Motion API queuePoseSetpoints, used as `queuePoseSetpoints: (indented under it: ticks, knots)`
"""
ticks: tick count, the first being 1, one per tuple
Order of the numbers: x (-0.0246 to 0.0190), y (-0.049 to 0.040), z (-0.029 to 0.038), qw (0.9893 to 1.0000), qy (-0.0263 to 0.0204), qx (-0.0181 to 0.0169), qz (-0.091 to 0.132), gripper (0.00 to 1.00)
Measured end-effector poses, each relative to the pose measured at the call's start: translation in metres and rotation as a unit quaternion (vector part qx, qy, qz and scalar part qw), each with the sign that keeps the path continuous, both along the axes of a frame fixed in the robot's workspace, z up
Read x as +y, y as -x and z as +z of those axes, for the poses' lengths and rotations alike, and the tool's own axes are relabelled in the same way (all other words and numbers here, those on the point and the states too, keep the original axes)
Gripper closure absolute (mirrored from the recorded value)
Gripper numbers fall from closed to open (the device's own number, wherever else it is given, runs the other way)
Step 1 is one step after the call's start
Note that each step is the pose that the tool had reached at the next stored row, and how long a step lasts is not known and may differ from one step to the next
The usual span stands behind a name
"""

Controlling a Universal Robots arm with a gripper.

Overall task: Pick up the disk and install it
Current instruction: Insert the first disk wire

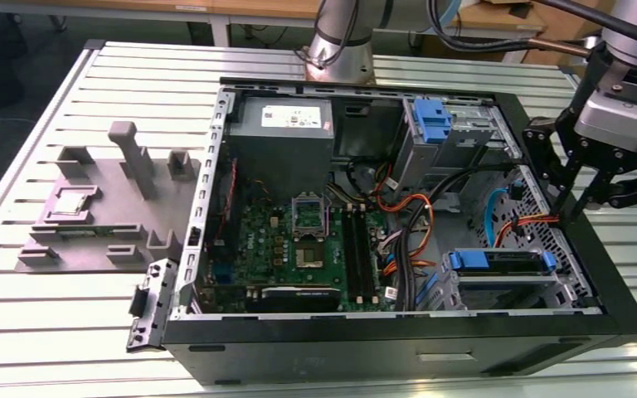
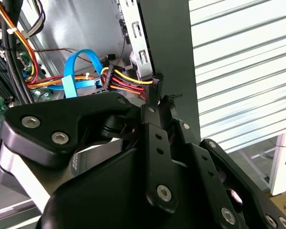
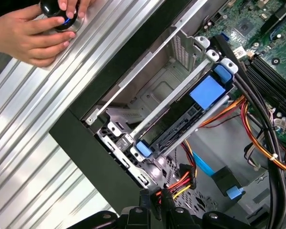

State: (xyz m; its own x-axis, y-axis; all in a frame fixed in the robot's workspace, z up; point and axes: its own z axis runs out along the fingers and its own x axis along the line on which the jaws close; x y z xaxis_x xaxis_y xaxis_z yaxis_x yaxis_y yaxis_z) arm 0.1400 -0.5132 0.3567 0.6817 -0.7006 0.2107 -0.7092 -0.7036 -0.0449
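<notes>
We see the slatted metal surface (image 1: 53, 332) carrying the open computer case (image 1: 407, 348), with grey fixture blocks (image 1: 109, 207) at the exterior view's left. The disk (image 1: 501, 263) sits in its bay at the case's front corner, blue rails showing; in the first wrist view (image 3: 190, 114) too. The gripper (image 1: 567, 207) hangs over the case's side wall; fingers look nearly closed, holding nothing. A hand (image 3: 26, 33) rests on the surface.

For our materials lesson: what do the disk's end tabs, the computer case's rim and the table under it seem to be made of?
The disk: its bright blue tabs look like moulded plastic, smooth and slightly glossy. The computer case: rim looks like black painted sheet metal, matt, with thin folded edges; plastic trim is possible. The table: probably bare aluminium, pale silver with slotted ribs and a dull sheen.
</notes>
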Motion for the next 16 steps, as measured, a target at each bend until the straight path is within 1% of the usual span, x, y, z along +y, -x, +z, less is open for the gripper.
queuePoseSetpoints:
  ticks: [2,3,7,13,16]
  knots:
    - [0.0002,0.0000,-0.0003,1.0000,0.0007,-0.0035,0.008,0.76]
    - [0.0002,0.0000,-0.0004,0.9999,0.0008,-0.0047,0.013,0.76]
    - [0.0002,0.0001,-0.0017,0.9996,0.0009,-0.0077,0.028,0.76]
    - [0.0002,0.0030,-0.0036,0.9993,0.0010,-0.0139,0.036,0.76]
    - [0.0002,0.0043,-0.0044,0.9991,0.0012,-0.0181,0.039,0.76]
